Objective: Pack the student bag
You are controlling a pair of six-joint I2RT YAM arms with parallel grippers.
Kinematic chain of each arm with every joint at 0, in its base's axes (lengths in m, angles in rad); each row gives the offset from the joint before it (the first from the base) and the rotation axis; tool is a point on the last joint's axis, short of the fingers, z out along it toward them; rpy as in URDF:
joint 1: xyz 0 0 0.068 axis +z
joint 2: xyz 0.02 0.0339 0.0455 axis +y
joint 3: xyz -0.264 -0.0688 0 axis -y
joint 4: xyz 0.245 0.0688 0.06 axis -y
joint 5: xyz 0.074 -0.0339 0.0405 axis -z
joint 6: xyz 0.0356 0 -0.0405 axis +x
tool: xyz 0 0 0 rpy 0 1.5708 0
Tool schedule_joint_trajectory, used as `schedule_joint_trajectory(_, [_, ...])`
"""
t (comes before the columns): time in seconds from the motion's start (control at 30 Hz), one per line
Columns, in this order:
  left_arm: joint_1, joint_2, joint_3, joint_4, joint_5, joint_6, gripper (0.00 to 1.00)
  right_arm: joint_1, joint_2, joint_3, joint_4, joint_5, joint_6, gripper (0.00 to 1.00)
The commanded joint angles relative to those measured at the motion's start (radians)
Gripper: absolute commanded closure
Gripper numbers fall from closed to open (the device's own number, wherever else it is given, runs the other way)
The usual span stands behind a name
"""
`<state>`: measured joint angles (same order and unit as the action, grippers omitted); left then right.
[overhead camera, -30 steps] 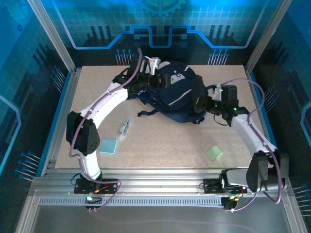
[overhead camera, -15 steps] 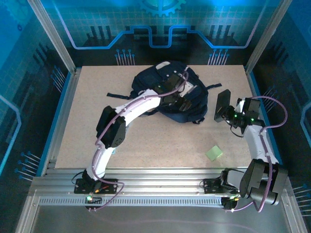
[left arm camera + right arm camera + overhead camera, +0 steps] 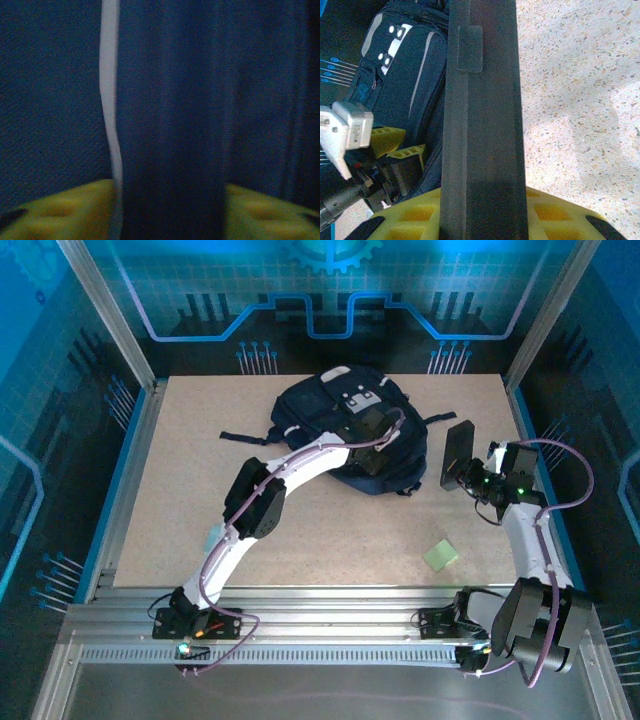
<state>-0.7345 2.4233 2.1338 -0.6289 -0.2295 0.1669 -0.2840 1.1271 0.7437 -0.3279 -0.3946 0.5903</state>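
Left pincer [image 3: 170, 212] slid right, pinching the student bag [image 3: 315, 405] — long axis left-right; right pincer [image 3: 482, 212] clamps black case [image 3: 458, 452].

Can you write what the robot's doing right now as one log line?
left gripper: pinching student bag fabric | right gripper: holding black case beside bag | packing: case not yet inside

the tips of the left tool [image 3: 167, 215] are hidden behind a blurred fold of the student bag [image 3: 240, 90].

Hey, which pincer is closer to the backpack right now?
Left. The left pincer is on the student bag, its fabric between the fingers. The right pincer holds a black case off the bag's right side.
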Motion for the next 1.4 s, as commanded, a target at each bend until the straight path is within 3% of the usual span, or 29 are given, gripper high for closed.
schedule_joint_trajectory(0.0, [0.010,0.034,0.033,-0.056,-0.070,0.013,0.85,-0.018,-0.017,-0.013,0.045,-0.040,-0.004,0.93])
schedule_joint_trajectory(0.03, [0.010,0.030,0.040,-0.062,-0.055,0.005,0.98,-0.018,-0.017,-0.012,0.048,-0.042,-0.003,0.93])
schedule_joint_trajectory(0.07, [0.011,0.021,0.052,-0.073,-0.042,-0.008,1.00,-0.018,-0.016,-0.010,0.048,-0.043,-0.003,0.93])
schedule_joint_trajectory(0.23, [0.031,-0.083,0.086,-0.090,0.110,-0.087,1.00,-0.020,-0.024,0.011,0.032,-0.031,-0.009,0.93])
schedule_joint_trajectory(0.4, [0.117,-0.188,0.098,-0.057,0.321,-0.231,1.00,-0.024,-0.032,0.020,0.030,-0.032,-0.004,0.93])
schedule_joint_trajectory(0.57, [0.196,-0.224,0.097,0.004,0.428,-0.338,1.00,-0.015,-0.010,-0.002,0.100,-0.121,0.033,0.93])
schedule_joint_trajectory(0.7, [0.232,-0.222,0.082,0.071,0.546,-0.441,1.00,0.065,0.038,-0.027,0.214,-0.184,0.092,0.93])
schedule_joint_trajectory(0.87, [0.236,-0.226,0.087,0.107,0.580,-0.479,1.00,0.210,0.163,0.000,0.384,-0.190,0.187,0.93])
schedule_joint_trajectory(1.07, [0.235,-0.249,0.087,0.139,0.610,-0.513,1.00,0.357,0.413,0.161,0.519,-0.172,0.255,0.93])
schedule_joint_trajectory(1.37, [0.234,-0.293,-0.028,0.246,0.662,-0.613,1.00,0.463,0.757,0.399,0.727,-0.163,0.414,0.92])
